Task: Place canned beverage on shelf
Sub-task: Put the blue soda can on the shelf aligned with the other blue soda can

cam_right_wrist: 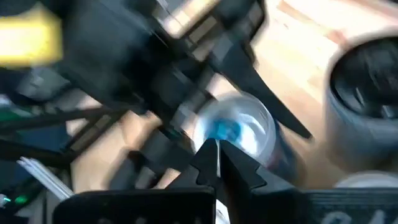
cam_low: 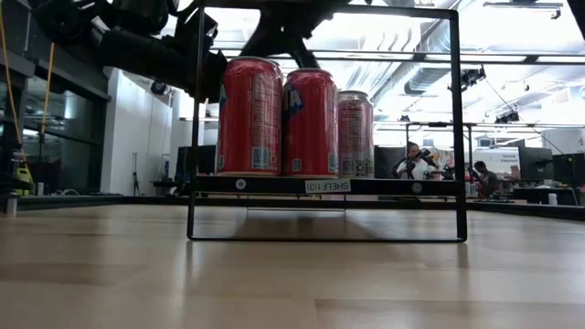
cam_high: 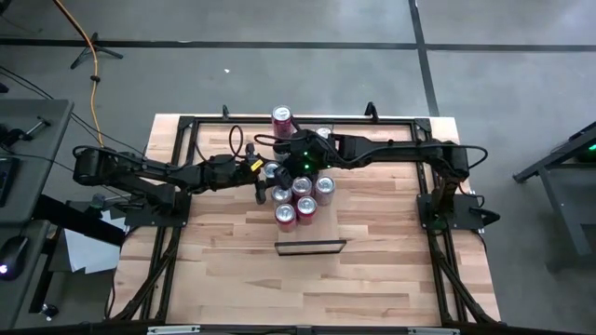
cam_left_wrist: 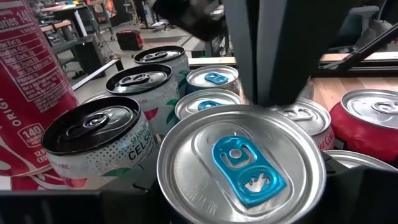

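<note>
Grey workshop floor with cables around butcher-block table [cam_high: 372,279]. Mid-table, shelf [cam_high: 310,247]. On it, cluster of cans [cam_high: 303,200]. Left gripper [cam_high: 267,179] seemingly clamped on blue-tabbed can [cam_left_wrist: 241,165]. Right gripper [cam_right_wrist: 216,149] close by that can, jaws together. Carrying and placing not yet done.

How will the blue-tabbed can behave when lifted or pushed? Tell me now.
The blue-tabbed can looks rigid: smooth, undented metal lid. Its tab seems unopened, so it is probably full and heavy for its size. Pushing it could knock the white can close beside it.
</note>
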Tool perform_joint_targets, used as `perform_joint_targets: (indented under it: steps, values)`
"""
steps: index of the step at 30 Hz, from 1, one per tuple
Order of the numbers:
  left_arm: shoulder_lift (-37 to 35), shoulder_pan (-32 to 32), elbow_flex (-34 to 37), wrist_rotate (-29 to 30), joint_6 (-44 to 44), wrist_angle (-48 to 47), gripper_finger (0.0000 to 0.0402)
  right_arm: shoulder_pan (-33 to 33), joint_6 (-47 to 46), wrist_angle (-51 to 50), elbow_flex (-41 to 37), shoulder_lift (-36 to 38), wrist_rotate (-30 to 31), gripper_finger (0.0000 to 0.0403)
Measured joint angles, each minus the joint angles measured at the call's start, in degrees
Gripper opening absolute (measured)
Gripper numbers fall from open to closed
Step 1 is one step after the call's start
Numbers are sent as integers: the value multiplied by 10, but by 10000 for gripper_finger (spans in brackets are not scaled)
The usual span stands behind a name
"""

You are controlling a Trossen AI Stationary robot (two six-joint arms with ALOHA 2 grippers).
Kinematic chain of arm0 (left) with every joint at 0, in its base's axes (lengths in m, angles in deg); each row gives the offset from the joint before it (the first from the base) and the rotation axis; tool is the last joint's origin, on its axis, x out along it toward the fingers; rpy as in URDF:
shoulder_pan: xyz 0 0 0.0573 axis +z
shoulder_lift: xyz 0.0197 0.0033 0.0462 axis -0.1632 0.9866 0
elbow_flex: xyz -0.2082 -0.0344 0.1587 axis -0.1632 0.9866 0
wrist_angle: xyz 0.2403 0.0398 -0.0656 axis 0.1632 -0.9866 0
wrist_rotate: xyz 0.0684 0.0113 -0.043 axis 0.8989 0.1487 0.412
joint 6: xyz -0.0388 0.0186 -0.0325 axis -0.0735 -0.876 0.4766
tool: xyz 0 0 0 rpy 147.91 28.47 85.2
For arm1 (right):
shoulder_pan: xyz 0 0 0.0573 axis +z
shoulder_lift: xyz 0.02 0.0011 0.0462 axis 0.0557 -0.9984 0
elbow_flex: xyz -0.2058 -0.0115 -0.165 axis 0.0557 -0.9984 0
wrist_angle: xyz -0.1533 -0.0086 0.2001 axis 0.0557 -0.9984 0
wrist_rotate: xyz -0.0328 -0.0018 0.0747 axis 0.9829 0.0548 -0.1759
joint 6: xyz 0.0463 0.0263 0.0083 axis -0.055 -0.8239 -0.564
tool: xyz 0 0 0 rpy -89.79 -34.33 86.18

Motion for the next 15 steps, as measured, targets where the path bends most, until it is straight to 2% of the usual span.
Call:
perform_joint_targets:
  steps: [15]
  values:
    - [1,9,0,-9,3,-4,184,0,-10,-2,2,-26,21,0]
